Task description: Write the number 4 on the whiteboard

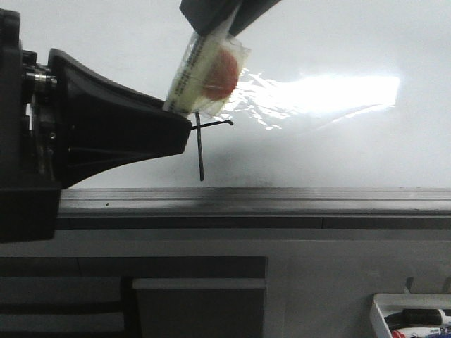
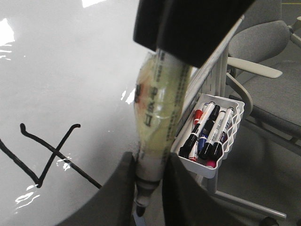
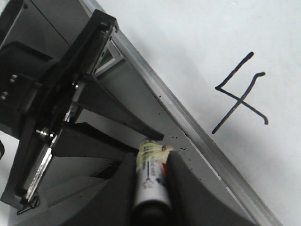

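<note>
My left gripper [image 1: 184, 130] and right gripper [image 3: 150, 162] both clamped the marker [image 2: 157, 127] beside the finished number 4 [image 3: 240, 94] on the whiteboard [image 1: 317, 148], so one should release gently, avoiding smudges.

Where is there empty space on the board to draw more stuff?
The whiteboard is bare right of the 4, around the glare, down to the rail. It's crowded at the 4: both grippers, left and right, hold the marker there.
</note>
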Motion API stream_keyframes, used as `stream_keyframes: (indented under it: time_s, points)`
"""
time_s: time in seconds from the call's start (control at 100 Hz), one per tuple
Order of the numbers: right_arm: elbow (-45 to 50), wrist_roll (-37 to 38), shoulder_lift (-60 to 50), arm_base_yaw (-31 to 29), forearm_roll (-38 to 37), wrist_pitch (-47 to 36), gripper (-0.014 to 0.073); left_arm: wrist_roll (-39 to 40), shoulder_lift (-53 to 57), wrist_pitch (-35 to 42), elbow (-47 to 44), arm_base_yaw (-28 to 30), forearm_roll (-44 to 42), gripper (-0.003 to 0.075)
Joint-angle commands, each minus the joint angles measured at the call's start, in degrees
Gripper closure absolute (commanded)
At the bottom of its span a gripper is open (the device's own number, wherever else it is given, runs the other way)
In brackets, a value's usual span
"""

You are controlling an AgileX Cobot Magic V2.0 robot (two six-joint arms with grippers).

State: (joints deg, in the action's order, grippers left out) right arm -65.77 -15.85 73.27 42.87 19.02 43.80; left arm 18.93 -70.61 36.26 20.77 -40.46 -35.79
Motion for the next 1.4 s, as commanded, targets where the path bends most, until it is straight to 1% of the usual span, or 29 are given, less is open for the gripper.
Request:
stream_keyframes:
  time_s: [0.0,0.01,0.03,0.08,0.1,0.12,0.14,0.16,0.21,0.29,0.35,0.4,0.41,0.44,0.52,0.58,0.65,0.9,1.14,1.21,1.26,1.31,1.39]
  points:
    - [-2.0,-1.1,-1.7,0.1,2.3,-3.7,0.05,2.1,0.9,4.5,1.2,-0.1,1.9,0.0741]
    - [-2.0,-1.1,-1.7,0.1,2.3,-3.8,0.0465,2.4,0.9,4.6,1.1,-0.1,1.9,0.0741]
    - [-2.0,-1.1,-1.7,0.1,2.3,-4.4,0.0427,3.0,0.9,4.6,1.0,-0.1,1.9,0.0741]
    - [-2.0,-1.1,-1.7,-0.1,2.1,-6.3,0.0267,5.5,0.9,4.5,0.8,-0.1,1.9,0.0741]
    - [-2.0,-1.1,-1.7,-0.2,2.1,-7.3,0.0229,6.1,0.9,4.4,0.8,-0.1,1.9,0.0741]
    - [-2.0,-1.1,-1.7,-0.4,1.9,-8.7,0.0158,7.2,0.9,4.2,0.8,-0.1,1.9,0.0741]
    - [-2.0,-1.1,-1.7,-0.5,1.8,-9.4,0.0127,7.9,1.0,4.2,0.8,-0.1,1.9,0.0741]
    - [-2.0,-1.1,-1.8,-0.8,1.5,-10.3,0.0079,9.2,1.0,3.9,0.8,-0.1,2.2,0.0741]
    - [-2.0,-1.1,-2.1,-1.6,1.2,-12.3,0.0043,11.4,1.3,3.0,0.8,-0.1,3.8,0.0741]
    - [-2.0,-1.1,-3.3,-3.6,1.2,-13.4,0.0064,15.5,2.4,-1.5,0.8,-0.1,11.3,0.0741]
    - [-2.0,-1.1,-4.5,-5.2,1.0,-13.2,0.0092,15.8,4.0,-7.0,0.8,-0.1,20.0,0.0741]
    - [-2.0,-1.1,-5.3,-6.3,1.0,-12.8,0.0106,15.8,4.9,-10.7,1.0,0.0,25.6,0.0741]
    - [-2.0,-1.1,-5.5,-6.6,0.9,-12.8,0.0111,15.8,5.2,-11.9,1.1,0.0,27.8,0.0741]
    - [-2.0,-1.1,-6.1,-7.2,1.0,-12.6,0.0116,15.8,5.7,-14.6,1.5,0.2,30.1,0.0741]
    - [-2.0,-1.1,-7.0,-8.2,1.0,-12.5,0.0121,15.8,5.8,-19.6,2.6,0.4,32.1,0.0741]
    - [-2.0,-1.1,-7.3,-8.3,0.7,-12.5,0.0122,15.9,5.6,-25.5,4.4,0.4,32.4,0.0741]
    - [-2.0,-1.1,-7.5,-8.3,0.6,-12.1,0.0122,16.0,5.1,-29.7,6.1,0.5,33.6,0.0741]
    - [-2.0,-1.1,-7.5,-8.3,0.6,-10.5,0.0122,16.0,2.5,-29.7,8.4,1.5,37.1,0.0741]
    - [-2.0,-1.1,-7.5,-8.3,0.6,-9.3,0.0122,16.0,1.3,-27.0,8.4,1.5,37.1,0.0734]
    - [-2.0,-1.1,-7.5,-8.3,0.6,-9.3,0.0122,16.1,1.3,-26.3,8.4,1.5,37.1,0.0677]
    - [-2.0,-1.1,-7.5,-8.3,0.6,-9.3,0.0122,16.5,1.3,-26.3,8.4,1.5,37.3,0.061]
    - [-2.0,-1.1,-7.5,-8.3,0.6,-9.0,0.0122,16.5,1.3,-26.3,8.4,1.5,37.3,0.0521]
    - [-2.0,-1.0,-7.6,-8.3,0.6,-8.7,0.0122,16.5,1.3,-26.3,8.4,1.5,37.3,0.0412]
